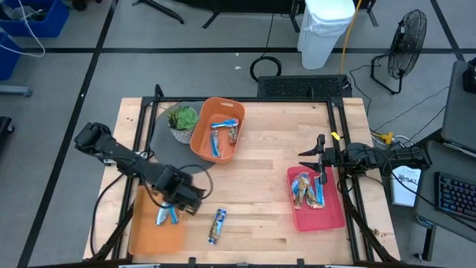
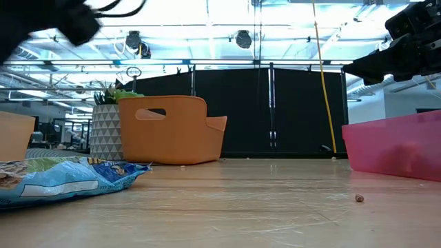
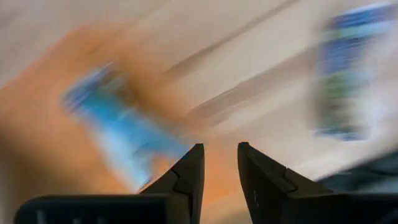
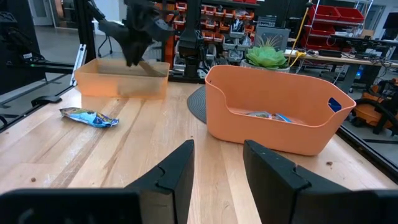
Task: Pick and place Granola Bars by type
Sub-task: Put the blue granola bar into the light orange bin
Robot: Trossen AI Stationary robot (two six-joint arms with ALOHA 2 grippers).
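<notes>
One granola bar (image 1: 216, 225) lies loose; high view alone shows all the binned bars (image 1: 309, 190).

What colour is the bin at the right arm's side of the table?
Pink-red, a shallow rectangular plastic bin holding wrapped bars; the high view shows it best.

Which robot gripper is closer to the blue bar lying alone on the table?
The left gripper. It hangs over the flat orange tray's edge, just beside the lone bar. The right gripper waits far across the table, above the pink bin.
</notes>
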